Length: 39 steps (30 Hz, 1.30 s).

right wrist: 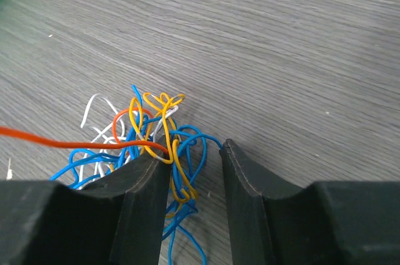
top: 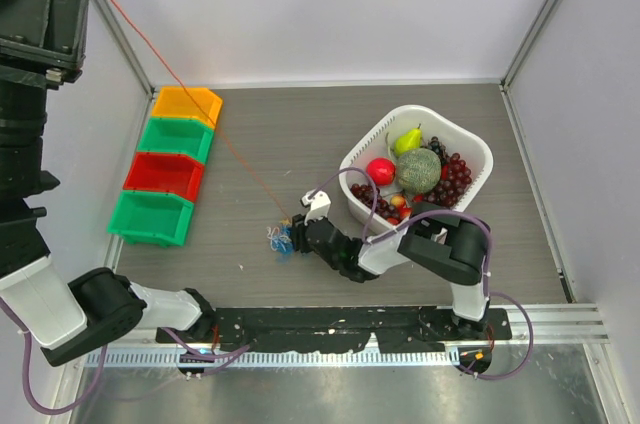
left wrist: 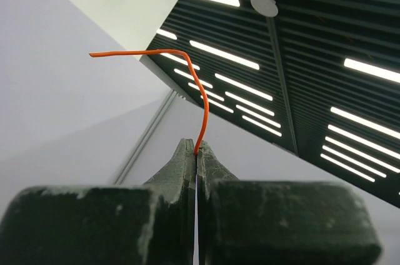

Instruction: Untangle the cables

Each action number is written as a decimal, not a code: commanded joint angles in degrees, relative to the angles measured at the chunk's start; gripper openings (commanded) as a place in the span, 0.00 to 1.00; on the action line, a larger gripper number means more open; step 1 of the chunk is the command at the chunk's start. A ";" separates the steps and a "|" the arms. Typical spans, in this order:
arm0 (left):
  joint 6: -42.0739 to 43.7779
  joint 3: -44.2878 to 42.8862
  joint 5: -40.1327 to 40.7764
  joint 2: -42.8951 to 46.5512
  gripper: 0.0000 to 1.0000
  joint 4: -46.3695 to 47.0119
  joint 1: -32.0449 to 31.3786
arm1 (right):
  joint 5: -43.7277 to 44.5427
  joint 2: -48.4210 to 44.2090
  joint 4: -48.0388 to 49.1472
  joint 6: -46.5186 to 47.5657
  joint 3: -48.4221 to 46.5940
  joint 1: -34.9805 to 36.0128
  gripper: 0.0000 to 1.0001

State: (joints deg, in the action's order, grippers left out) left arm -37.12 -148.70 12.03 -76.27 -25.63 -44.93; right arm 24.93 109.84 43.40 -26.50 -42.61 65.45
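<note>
1. Between the fingertips of the right gripper, straddling a few yellow and blue strands of the cables, jaws standing part-open with a clear gap showing, pinching nothing.
2. Just ahead of those fingertips, lying as a small clump of blue, yellow, white and orange loops on the grey table.
3. Against the inner edge of that gripper's left-hand finger, touching the orange wire where it is entering the clump.
4. High up and far to the left of the right gripper, clamping the other end of that orange wire in the left gripper, jaws pressing fully together, a short bent tail sticking out past the tips.
5. From the left gripper down to the clump, stretching as one straight slanting line.
6. Beyond the right gripper and to its right, well apart from the clump, sitting as a white basket holding fruit.
7. Well off to the left of the right gripper, standing as a row of coloured bins.
</note>
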 commanded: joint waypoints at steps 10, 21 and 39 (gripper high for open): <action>3.81 -1.07 7.74 0.07 0.00 11.21 0.10 | 5.94 -4.36 -6.32 -1.74 1.65 -1.21 0.56; 4.17 4.83 8.36 1.39 0.00 8.14 0.10 | -20.09 -15.46 -7.36 13.49 -4.49 1.35 0.75; 10.47 14.54 11.77 6.56 0.00 -3.89 0.10 | -14.22 -19.82 -24.67 12.44 -24.89 1.61 0.01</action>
State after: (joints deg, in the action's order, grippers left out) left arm -32.42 -141.93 20.27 -73.23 -22.11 -44.93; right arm 5.45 101.19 25.17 -13.19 -64.14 66.76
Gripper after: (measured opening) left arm 0.014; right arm 0.031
